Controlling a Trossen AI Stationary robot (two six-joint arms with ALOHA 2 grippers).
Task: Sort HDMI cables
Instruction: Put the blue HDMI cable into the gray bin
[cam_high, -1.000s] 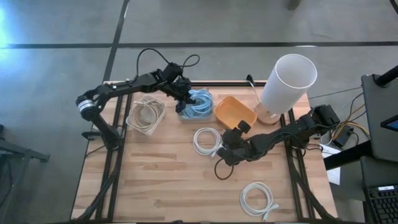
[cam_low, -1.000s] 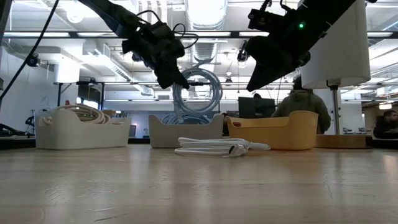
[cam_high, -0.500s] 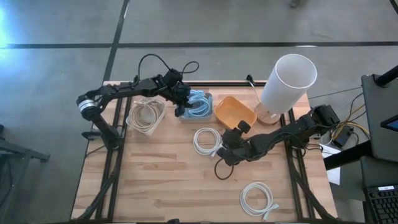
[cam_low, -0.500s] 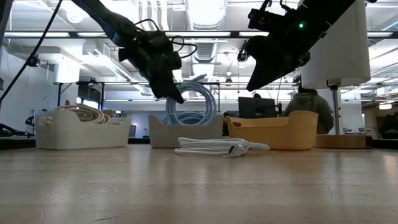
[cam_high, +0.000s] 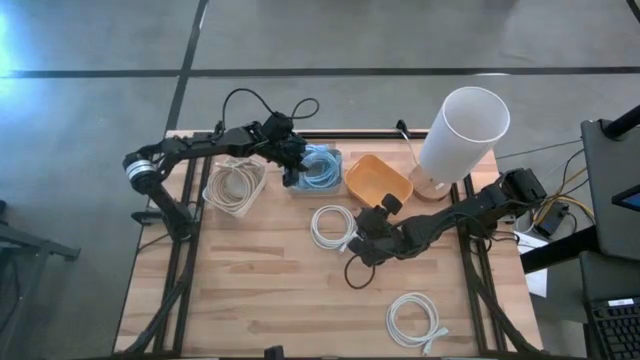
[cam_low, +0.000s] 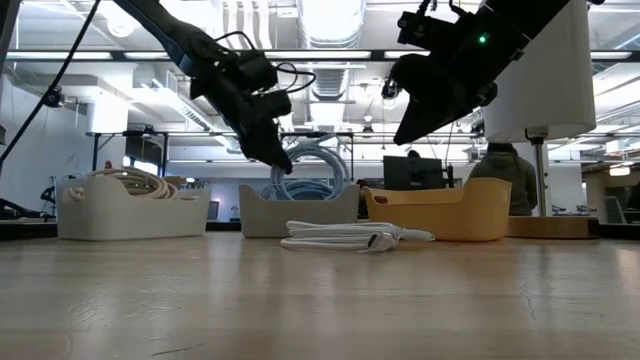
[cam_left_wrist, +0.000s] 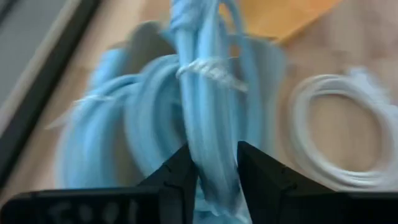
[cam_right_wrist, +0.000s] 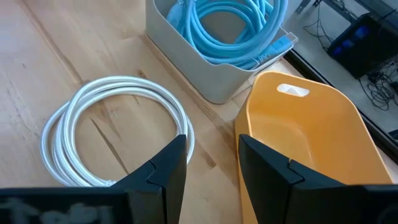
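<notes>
Gripping a light blue HDMI cable coil w/ jaws pinched, left gripper is hovering over the white bin nr tabletop's far edge; right gripper is waiting mid-table, jaws spread.

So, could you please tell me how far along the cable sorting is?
Beige cables sit in their bin. The left gripper is lowering a light blue cable into the middle bin. Two white cables remain on the table; the orange bin is empty.
</notes>
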